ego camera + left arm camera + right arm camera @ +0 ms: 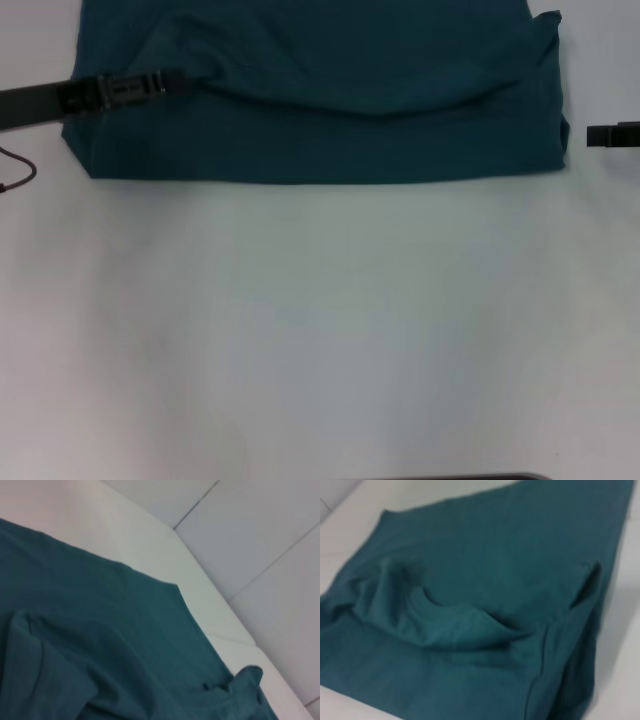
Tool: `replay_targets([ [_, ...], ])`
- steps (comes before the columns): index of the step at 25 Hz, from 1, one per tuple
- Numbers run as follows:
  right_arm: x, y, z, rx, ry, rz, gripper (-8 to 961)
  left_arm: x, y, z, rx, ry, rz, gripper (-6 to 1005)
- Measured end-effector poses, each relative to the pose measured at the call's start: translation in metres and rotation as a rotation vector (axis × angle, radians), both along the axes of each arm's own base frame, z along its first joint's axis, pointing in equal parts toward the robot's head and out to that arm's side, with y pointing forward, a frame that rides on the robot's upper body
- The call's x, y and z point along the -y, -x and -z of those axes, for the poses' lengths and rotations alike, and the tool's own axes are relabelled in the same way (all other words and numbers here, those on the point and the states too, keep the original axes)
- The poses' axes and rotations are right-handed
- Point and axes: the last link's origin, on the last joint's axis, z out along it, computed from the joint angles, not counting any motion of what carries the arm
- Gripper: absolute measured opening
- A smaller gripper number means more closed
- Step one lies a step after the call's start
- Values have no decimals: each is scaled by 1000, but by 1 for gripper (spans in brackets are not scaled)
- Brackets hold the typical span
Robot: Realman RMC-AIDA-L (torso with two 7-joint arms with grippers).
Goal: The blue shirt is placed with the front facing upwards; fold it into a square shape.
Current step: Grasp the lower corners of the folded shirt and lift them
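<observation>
**Left pincer at the fold, right one moving nearby**

The blue shirt (320,100) is lying partly folded at the worktop's (320,330) far edge, long axis running side to side. The left pincer (165,82) is reaching over its left end, nearer the rumpled fold; I cannot tell its grip. The right pincer (600,135) is moving just beside the right end, grip also unclear.

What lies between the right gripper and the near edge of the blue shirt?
In the head view, only bare white table separates the right gripper from the blue shirt; nothing else sits in that gap.
</observation>
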Motion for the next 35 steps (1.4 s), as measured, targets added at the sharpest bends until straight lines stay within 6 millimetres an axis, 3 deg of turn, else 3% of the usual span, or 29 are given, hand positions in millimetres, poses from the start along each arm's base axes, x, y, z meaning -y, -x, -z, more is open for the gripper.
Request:
replay_targets([
  [15,-20,13,35,-21,49,17,659,1,3,3,-43,-3,19,885],
  [35,-24,16,51,-30,64,37,654,-2,4,2,-54,-17,17,884],
])
